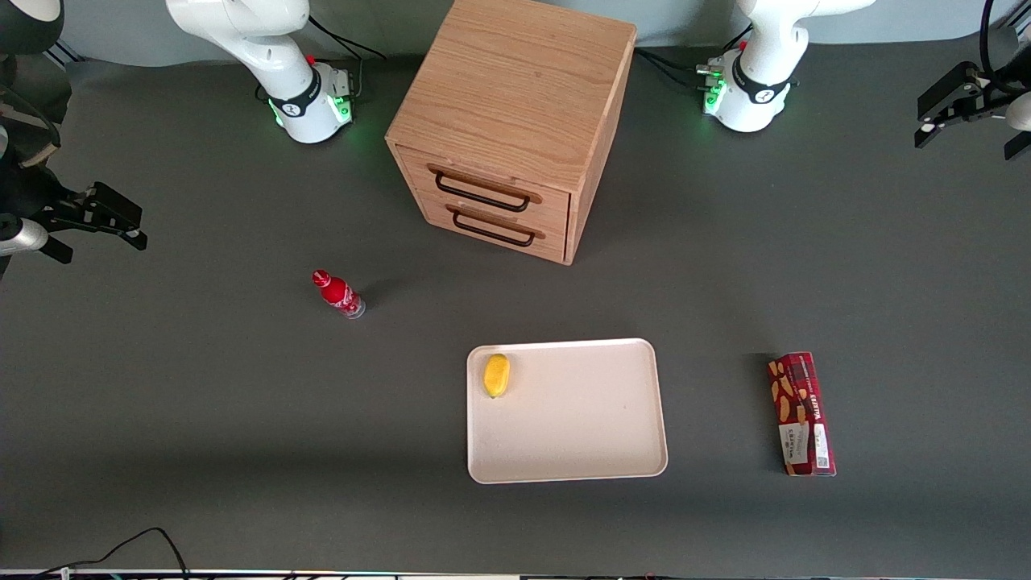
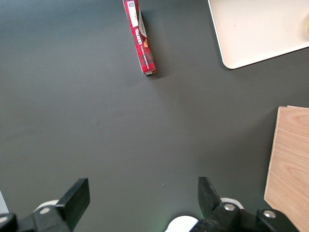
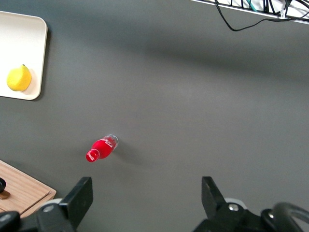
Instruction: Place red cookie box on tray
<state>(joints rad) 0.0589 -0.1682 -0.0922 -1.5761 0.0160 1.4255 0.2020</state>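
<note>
The red cookie box [image 1: 801, 413] lies flat on the dark table, beside the tray and toward the working arm's end. It also shows in the left wrist view [image 2: 139, 36]. The cream-white tray [image 1: 580, 435] lies near the table's front edge, with one corner in the left wrist view [image 2: 251, 38]. My left gripper [image 1: 966, 143] is high above the table at the working arm's end, farther from the front camera than the box and well apart from it. It is open and empty [image 2: 142, 193].
A yellow lemon [image 1: 495, 375] sits in a tray corner. A wooden two-drawer cabinet [image 1: 515, 113] stands farther from the camera than the tray. A small red bottle [image 1: 338, 293] lies toward the parked arm's end.
</note>
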